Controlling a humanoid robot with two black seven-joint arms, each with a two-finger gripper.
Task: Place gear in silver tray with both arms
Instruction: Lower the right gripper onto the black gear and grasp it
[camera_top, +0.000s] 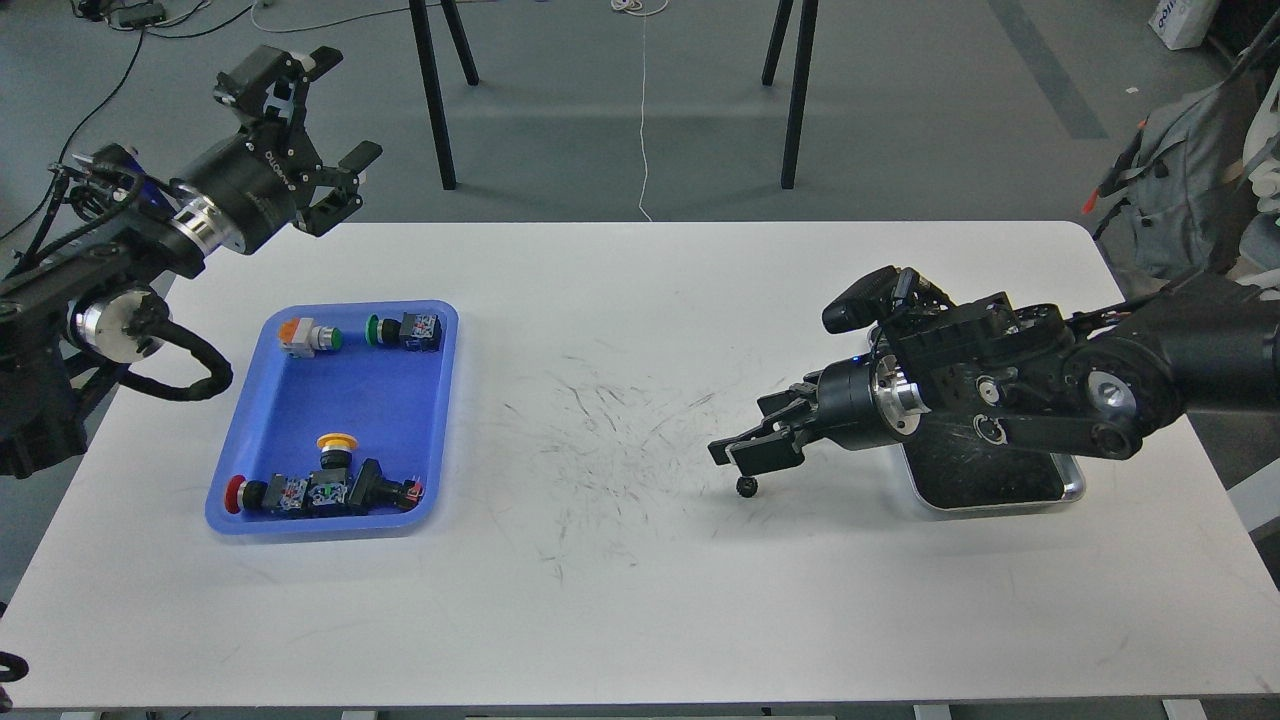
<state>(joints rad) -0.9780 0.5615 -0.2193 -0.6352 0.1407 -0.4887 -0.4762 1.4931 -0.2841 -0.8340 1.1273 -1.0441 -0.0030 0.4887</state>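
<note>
A small black gear (746, 486) lies on the white table, right of centre. My right gripper (745, 430) points left and down, open, its lower fingertip just above and left of the gear, not holding it. The silver tray (1074, 489) lies at the right; my right arm covers most of it and only its near end shows. My left gripper (340, 105) is open and empty, raised beyond the table's far left corner.
A blue plastic tray (375, 400) with several push-button switches lies at the left. The table (640, 600) has scuff marks in the middle. Black stand legs (432, 100) are on the floor behind the table's far edge.
</note>
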